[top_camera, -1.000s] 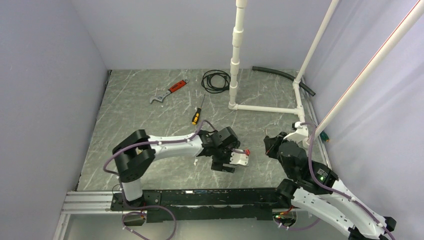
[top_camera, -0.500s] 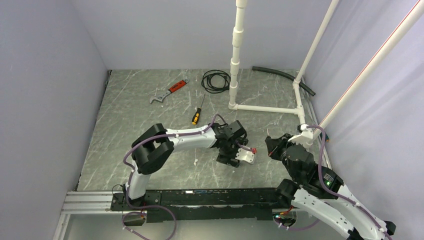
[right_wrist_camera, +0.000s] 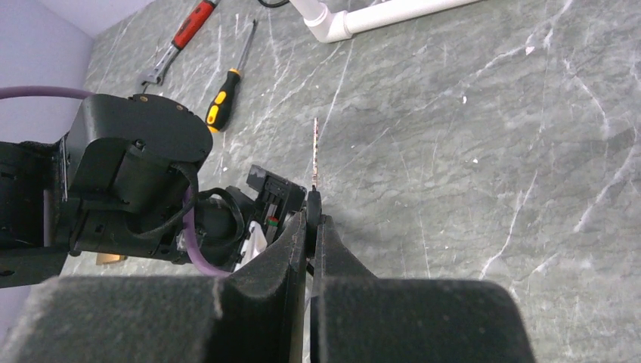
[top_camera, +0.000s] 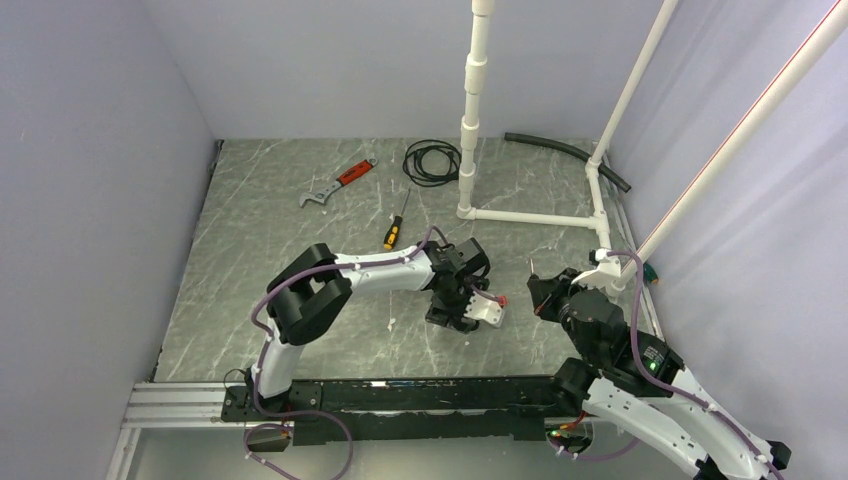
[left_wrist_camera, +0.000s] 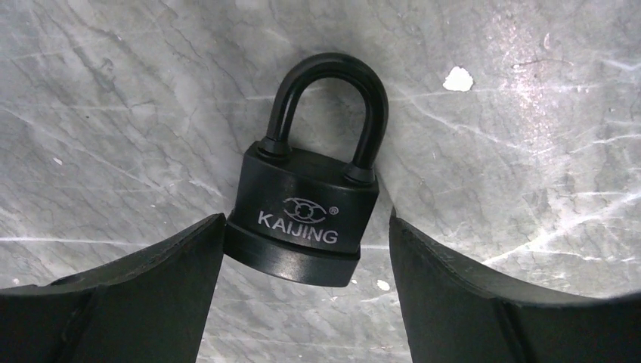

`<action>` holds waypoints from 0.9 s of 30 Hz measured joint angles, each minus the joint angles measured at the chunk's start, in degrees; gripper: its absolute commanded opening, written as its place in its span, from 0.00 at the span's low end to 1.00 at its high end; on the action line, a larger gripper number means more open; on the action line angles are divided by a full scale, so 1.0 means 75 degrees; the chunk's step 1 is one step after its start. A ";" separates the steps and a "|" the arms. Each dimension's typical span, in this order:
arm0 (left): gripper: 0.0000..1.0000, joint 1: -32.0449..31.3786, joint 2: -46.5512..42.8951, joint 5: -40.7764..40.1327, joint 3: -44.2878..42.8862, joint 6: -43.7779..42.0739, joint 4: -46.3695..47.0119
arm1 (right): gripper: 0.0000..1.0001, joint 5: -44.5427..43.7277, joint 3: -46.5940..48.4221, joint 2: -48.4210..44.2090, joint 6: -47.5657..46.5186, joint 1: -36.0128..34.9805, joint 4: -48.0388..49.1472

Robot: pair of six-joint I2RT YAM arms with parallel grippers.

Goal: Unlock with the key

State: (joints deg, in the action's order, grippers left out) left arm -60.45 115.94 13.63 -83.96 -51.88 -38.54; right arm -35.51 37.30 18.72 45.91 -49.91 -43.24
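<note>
A black padlock (left_wrist_camera: 306, 204) marked KAIJING lies flat on the marble table, shackle pointing away. My left gripper (left_wrist_camera: 306, 253) is open and straddles the padlock's body. The left finger (left_wrist_camera: 162, 272) touches the body's lower corner and the right finger (left_wrist_camera: 469, 280) stands apart from it. In the top view the left gripper (top_camera: 456, 312) points down and hides the padlock. My right gripper (right_wrist_camera: 312, 221) is shut on the key (right_wrist_camera: 315, 155), whose thin blade sticks out past the fingertips. In the top view the right gripper (top_camera: 540, 292) is just right of the left one.
A yellow-handled screwdriver (top_camera: 394, 231), a red-handled wrench (top_camera: 337, 183) and a black cable coil (top_camera: 431, 160) lie toward the back. A white PVC pipe frame (top_camera: 530, 216) stands at the back right, with a black hose (top_camera: 565, 150) behind it.
The left arm folded its elbow forward and carried its gripper a little right, then settled slightly back left. The right gripper with the key barely shifted.
</note>
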 measured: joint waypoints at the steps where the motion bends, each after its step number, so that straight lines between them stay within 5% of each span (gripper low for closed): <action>1: 0.83 0.0000 0.0029 0.0009 -0.0047 -0.0003 -0.0015 | 0.00 0.0000 0.0000 0.0000 -0.0009 0.0000 0.0000; 15: 0.73 -0.0076 0.0388 0.0067 -0.0568 -0.0268 -0.0210 | 0.00 0.0003 -0.0003 0.0003 -0.0067 0.0000 0.0003; 22: 0.25 -0.0102 0.0527 0.0058 -0.0766 -0.0294 -0.0440 | 0.00 0.0006 -0.0003 0.0000 -0.0067 0.0000 0.0003; 27: 0.03 -0.0111 0.0525 0.0020 -0.0766 -0.0140 -0.0396 | 0.00 0.0006 -0.0003 -0.0020 -0.0067 0.0000 0.0003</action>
State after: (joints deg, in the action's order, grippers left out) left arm -61.28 119.87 13.78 -89.71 -52.93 -41.52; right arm -35.46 37.28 18.57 45.41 -49.91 -43.22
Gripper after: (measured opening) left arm 0.598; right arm 0.031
